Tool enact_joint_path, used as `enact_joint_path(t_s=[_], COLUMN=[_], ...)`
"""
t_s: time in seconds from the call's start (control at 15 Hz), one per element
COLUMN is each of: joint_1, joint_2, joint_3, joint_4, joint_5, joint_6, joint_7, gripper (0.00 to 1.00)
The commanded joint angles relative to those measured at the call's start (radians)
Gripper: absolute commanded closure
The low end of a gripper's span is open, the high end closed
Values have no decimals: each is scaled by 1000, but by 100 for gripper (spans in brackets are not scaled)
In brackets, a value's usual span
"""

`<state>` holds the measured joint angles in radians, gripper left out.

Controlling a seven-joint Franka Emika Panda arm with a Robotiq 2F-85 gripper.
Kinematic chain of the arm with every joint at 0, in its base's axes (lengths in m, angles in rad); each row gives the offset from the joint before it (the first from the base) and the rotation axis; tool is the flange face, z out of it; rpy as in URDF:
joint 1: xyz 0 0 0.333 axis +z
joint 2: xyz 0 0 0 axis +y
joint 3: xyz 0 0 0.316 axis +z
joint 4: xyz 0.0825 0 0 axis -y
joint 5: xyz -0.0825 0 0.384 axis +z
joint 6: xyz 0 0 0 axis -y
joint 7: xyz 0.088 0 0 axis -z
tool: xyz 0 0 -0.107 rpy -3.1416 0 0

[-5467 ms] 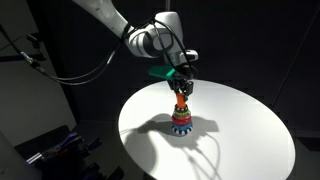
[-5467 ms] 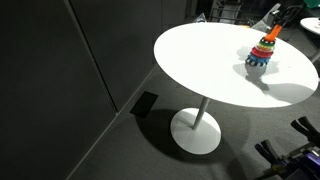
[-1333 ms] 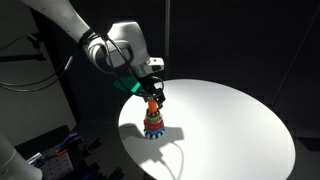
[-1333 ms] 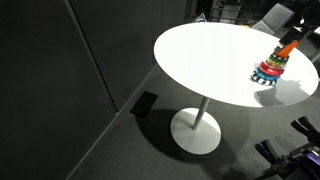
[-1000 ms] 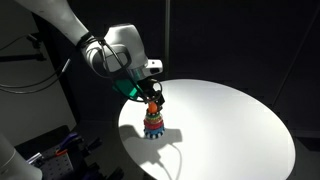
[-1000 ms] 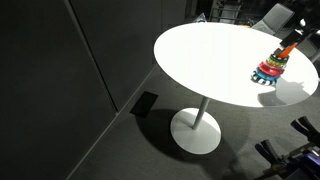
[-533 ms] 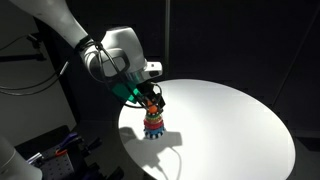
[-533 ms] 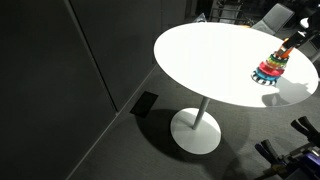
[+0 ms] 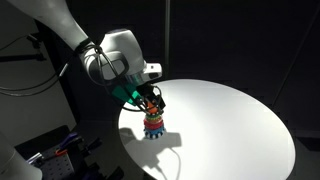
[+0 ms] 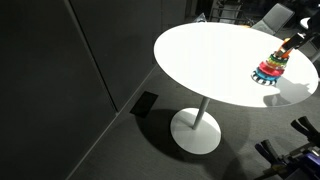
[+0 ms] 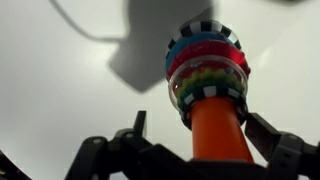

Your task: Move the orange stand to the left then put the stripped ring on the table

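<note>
In an exterior view, the orange stand (image 9: 153,122) is seen upright on the white desk (image 9: 230,120), loaded with rings. The hand (image 9: 152,101) is placed at the stand's top.

In an exterior view, the stand (image 10: 268,68) is found beside the desk (image 10: 200,60) rim, with the hand (image 10: 291,42) above it.

In the wrist view, the hand (image 11: 196,120) is shown spread. Its fingers (image 11: 138,128) are set on either side of the stand (image 11: 215,125), and a gap is visible on one side. The striped ring (image 11: 207,27) is seated on the stand, lowest in the stack.

Room dim, backdrop black. Table (image 9: 230,120) lit hard from overhead, white near glare. Sharp-edged shadow (image 11: 140,62) on tabletop beyond gripper (image 11: 197,128). Wrist view soft; fingers (image 11: 138,128) blurred.
</note>
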<state>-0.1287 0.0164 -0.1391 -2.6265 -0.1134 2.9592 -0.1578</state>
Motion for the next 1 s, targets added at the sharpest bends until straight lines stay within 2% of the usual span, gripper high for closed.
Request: enact_joint_path(t_s=[0.0, 0.27, 0.33, 0.4, 0.53, 0.73, 0.93], joint_1=[0, 1, 1, 1, 1, 1, 0], joint_2=[4, 14, 16, 18, 21, 26, 19], joint_3=[3, 3, 3, 3, 3, 6, 8], joint_4=[-12, -13, -13, -13, -13, -9, -7], joint_5=[0, -4, -5, -4, -2, 14, 36], joint_6=[29, 34, 35, 36, 35, 31, 29], joint_7=[8, 12, 13, 13, 12, 7, -2], gripper=[0, 0, 3, 26, 32, 58, 60])
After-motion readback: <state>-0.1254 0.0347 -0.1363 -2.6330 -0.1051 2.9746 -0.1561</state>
